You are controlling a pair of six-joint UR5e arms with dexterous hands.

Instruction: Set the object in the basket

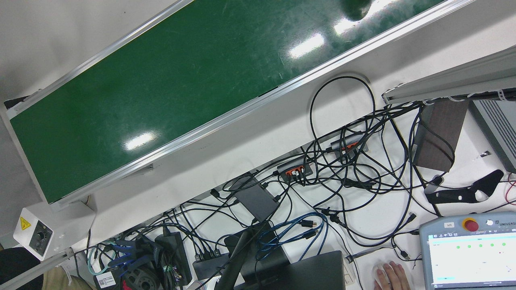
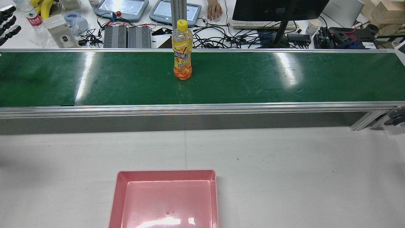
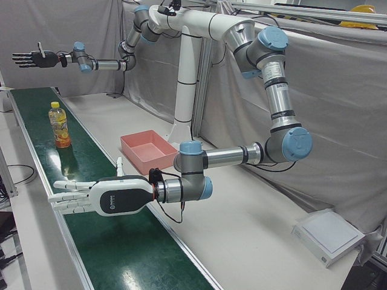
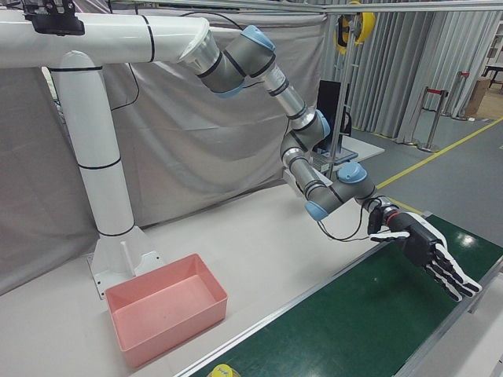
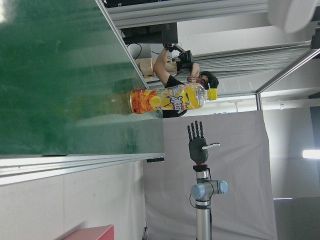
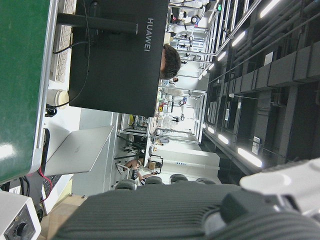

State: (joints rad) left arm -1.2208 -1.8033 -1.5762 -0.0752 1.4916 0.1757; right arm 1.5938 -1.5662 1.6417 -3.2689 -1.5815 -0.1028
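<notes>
An orange drink bottle (image 2: 183, 50) with a yellow cap stands upright on the green conveyor belt (image 2: 284, 79). It also shows in the left-front view (image 3: 58, 125) and the left hand view (image 5: 167, 100). The pink basket (image 2: 166, 172) sits empty on the white table on the robot's side of the belt, roughly opposite the bottle. My left hand (image 3: 100, 197) is open and flat above the belt, well along it from the bottle; it also shows in the right-front view (image 4: 428, 247). My right hand (image 3: 33, 58) is open and raised high past the bottle, and shows in the left hand view (image 5: 198, 142).
The belt has raised aluminium side rails (image 2: 190, 109). The operators' desk (image 2: 221, 34) behind it holds cables, tablets and a monitor (image 2: 278, 9). Black finger-like parts (image 2: 8, 19) sit at the rear view's top left edge. The white pedestal (image 3: 187, 90) stands behind the basket.
</notes>
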